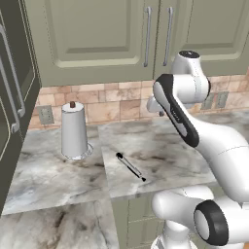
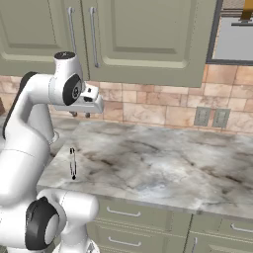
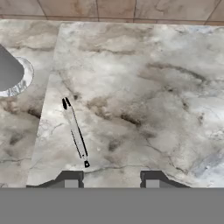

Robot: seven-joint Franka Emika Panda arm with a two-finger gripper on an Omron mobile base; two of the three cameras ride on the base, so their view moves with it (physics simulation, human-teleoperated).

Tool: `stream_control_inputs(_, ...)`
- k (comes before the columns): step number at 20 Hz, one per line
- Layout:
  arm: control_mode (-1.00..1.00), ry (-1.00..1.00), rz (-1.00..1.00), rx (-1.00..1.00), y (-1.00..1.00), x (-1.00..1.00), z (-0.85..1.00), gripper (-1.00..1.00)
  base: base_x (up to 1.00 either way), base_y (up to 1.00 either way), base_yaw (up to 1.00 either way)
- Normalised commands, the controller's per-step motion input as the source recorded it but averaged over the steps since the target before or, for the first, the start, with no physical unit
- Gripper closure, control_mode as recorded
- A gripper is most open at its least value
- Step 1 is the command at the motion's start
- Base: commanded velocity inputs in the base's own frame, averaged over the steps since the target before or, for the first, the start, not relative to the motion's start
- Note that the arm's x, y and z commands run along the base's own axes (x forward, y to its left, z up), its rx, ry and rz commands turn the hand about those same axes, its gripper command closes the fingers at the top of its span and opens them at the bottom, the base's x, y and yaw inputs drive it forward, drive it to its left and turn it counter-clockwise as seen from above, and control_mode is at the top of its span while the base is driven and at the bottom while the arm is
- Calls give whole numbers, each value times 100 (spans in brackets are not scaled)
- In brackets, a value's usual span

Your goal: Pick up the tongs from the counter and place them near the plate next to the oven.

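Nearest to you, the claw (image 3: pixel 111 178) hangs well above the bench (image 3: pixel 144 105), its two dark fingertips (image 3: pixel 70 178) standing apart with nothing between them, so it is open and holds nothing. In the right base view the claw (image 2: pixel 80 114) points down over the middle of the marble, well out from the tiled wall.

Below it and a little to its left in the hand view lie the tongs (image 3: pixel 75 132), flat on the grey-white veined slab close to its left edge. Their long axis runs from the near black tip, just ahead of the claw's left fingertip, away toward the backsplash, leaning slightly left as it goes. In the left base view the tongs (image 1: pixel 130 166) lie on a diagonal, and in the right base view (image 2: pixel 72 163) they look nearly straight, fore and aft.

Farther off and well to the claw's left stands a paper towel roll (image 1: pixel 74 130), upright on its round base on an adjoining stretch of marble.

Beyond everything, the tan tile backsplash (image 1: pixel 114 103) carries wall outlets (image 2: pixel 209 117), and olive-green upper cabinets (image 2: pixel 143 34) hang above.
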Motion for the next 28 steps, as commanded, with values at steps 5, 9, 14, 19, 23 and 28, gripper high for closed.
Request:
stream_control_inputs(5, -100, 1, 0, 0, 3, -11, -21, -100, 0, 0, 0)
stream_control_inputs(9, -100, 2, 5, -3, 68, -10, -54, -100, 0, 0, 0)
stream_control_inputs(14, -100, 0, 7, 2, 31, -24, -70, -100, 0, 0, 0)
stream_control_inputs(19, -100, 2, 3, -1, 7, 0, -50, -100, 0, 0, 0)
stream_control_inputs(23, -100, 0, 12, -10, 50, 0, -62, -100, 0, 0, 0)
stream_control_inputs(28, -100, 0, 15, -7, 50, 0, -60, -100, 0, 0, 0)
